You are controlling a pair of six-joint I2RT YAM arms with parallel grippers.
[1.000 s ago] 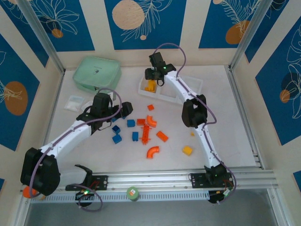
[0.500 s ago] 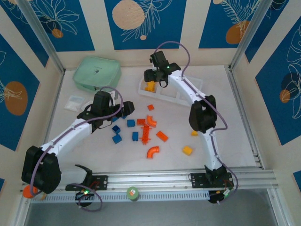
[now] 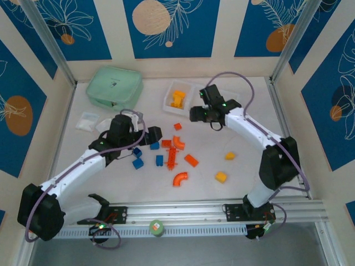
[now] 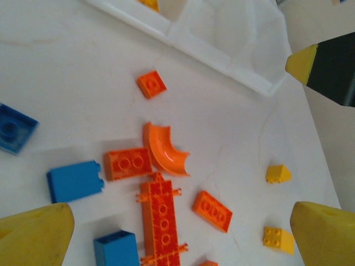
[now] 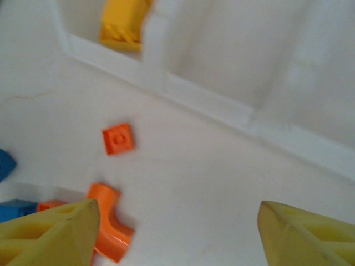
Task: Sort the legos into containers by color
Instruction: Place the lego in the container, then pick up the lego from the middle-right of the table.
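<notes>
The right claw (image 3: 194, 114) has swung back from the tray (image 3: 168, 98), fingers spread and empty.
The left claw (image 3: 152, 133) is open too. Yellow bricks (image 3: 177, 100) sit in the tray's left compartment, with other bricks (image 3: 166, 152) loose on the desk (image 3: 211, 138) mid-frame. Best to straddle the small orange square (image 3: 177, 126) squarely, clear of the curved piece (image 3: 179, 142).

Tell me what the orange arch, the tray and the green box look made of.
Orange arch: hard moulded plastic, glossy; light glints along its curved face. Tray: thin white plastic, seemingly translucent, with a soft sheen. Green box: probably matte plastic; too small to be sure.
</notes>
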